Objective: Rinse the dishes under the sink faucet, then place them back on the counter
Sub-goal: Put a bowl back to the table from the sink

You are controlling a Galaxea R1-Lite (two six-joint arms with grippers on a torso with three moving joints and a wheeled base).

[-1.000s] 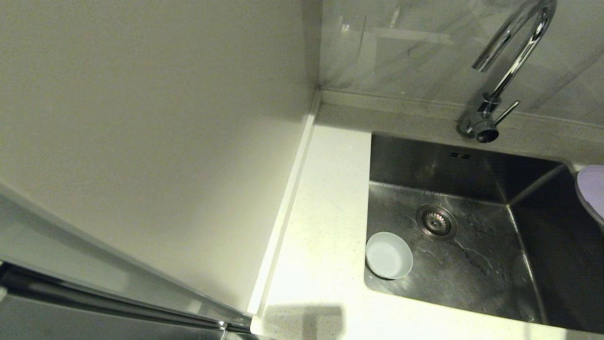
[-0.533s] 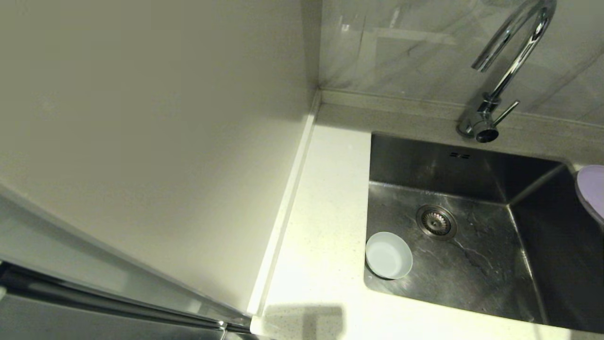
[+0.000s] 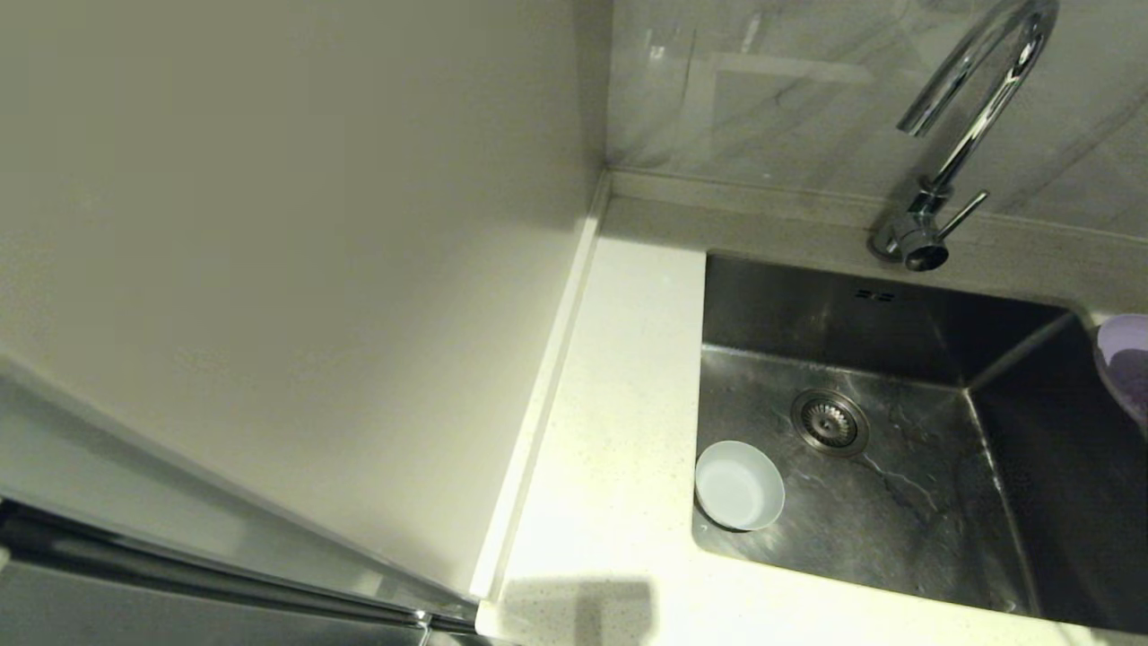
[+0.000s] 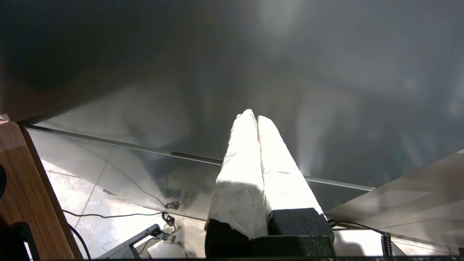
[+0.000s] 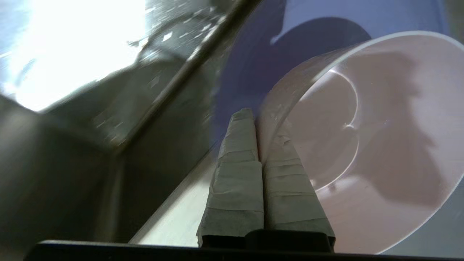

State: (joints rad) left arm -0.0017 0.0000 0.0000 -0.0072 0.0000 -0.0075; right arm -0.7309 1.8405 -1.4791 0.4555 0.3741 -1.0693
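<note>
White, faintly speckled stone forms the counter (image 3: pixel 619 377), which runs along the left and near sides of the sink (image 3: pixel 906 502) and carries a low raised edge at the back. A plain cream wall panel (image 3: pixel 287 269) fills the left of the head view. The sink is a rectangular stainless steel basin with a round drain strainer (image 3: pixel 830 422) in its floor and two small overflow slots in its rear wall. The chrome gooseneck faucet (image 3: pixel 973 108) stands behind the basin towards the right, its thin lever projecting sideways from the base.

The lilac plate (image 3: pixel 1126 359) lies on the counter at the right side of the sink, its rim reaching over the basin edge; only part of it is within the head view. The pale pink cup (image 5: pixel 362 141) is tilted with its mouth facing the right wrist camera, above the plate. The pale blue-white bowl (image 3: pixel 739 485) sits upright inside the sink at the near left corner, against the left wall.

The right gripper (image 5: pixel 259 119) is beside the sink's right edge, fingers pinching the cup's rim, one inside and one outside the wall. The left gripper (image 4: pixel 253 117) hangs parked well away from the sink, fingers pressed together and holding nothing
</note>
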